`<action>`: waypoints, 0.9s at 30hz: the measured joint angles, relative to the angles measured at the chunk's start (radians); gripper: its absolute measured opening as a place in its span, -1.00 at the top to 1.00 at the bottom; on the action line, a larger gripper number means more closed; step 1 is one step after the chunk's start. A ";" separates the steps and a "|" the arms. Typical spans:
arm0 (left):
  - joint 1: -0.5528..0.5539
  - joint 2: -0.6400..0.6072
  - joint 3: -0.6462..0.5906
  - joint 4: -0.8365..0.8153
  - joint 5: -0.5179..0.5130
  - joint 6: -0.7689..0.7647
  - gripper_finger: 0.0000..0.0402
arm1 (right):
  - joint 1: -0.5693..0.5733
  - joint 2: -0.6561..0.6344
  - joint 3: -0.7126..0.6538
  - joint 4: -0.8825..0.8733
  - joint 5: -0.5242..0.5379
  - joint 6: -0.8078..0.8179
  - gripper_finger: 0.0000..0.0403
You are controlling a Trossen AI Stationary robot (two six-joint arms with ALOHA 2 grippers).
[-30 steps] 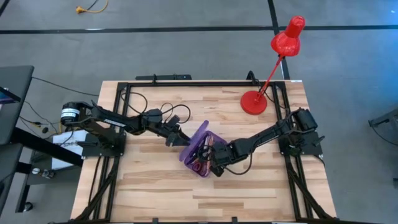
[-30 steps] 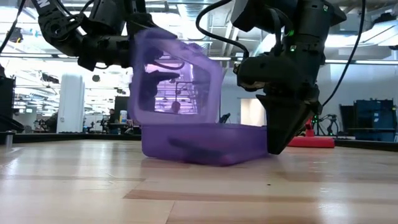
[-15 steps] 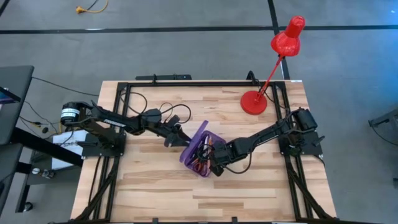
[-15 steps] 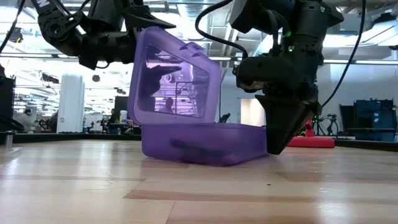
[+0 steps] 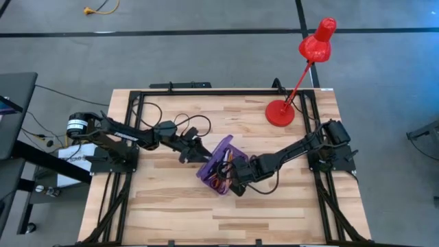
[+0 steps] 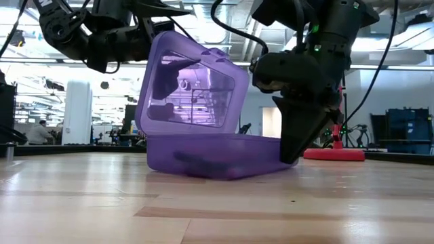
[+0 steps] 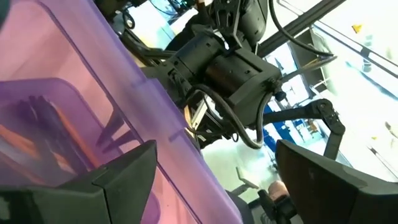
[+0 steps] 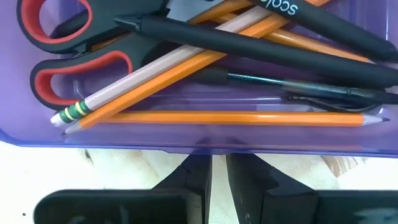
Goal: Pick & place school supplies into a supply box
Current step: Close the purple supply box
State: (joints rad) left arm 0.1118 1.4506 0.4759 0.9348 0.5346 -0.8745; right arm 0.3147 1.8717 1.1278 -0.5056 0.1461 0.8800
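Tilted further over its tray than a second ago, we see the hinged lid (image 6: pixel 193 88) of the purple supply box (image 5: pixel 218 171), which sits mid-table, well apart from the red lamp (image 5: pixel 296 75). We find the left gripper (image 5: pixel 194 147) spread wide, released, astride the lid's edge, and the right gripper (image 6: pixel 293 146) nearly clenched against the box's outer wall. Inside the box we note orange pencils (image 8: pixel 236 117), black pens (image 8: pixel 261 46) and red-handled scissors (image 8: pixel 74 62).

Both robot arms are matte black, built of chunky jointed segments with looping black cables along them. The left arm (image 5: pixel 140 134) has a silver cylindrical motor housing at its base. The right arm (image 5: pixel 295 151) carries a small green indicator light and ends in wedge-shaped black fingers (image 8: pixel 193 174).
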 joint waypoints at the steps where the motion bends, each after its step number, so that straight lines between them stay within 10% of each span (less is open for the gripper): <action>1: -0.005 0.000 0.000 0.000 0.000 0.000 -0.56 | 0.000 0.000 0.000 0.001 0.006 0.000 0.79; 27: -0.051 0.000 0.000 -0.178 -0.051 0.111 -0.56 | 0.057 -0.143 0.000 -0.107 0.184 0.023 0.79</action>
State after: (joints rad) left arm 0.0608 1.4509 0.4759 0.7570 0.4835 -0.7635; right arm 0.3721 1.7286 1.1275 -0.6126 0.3300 0.9031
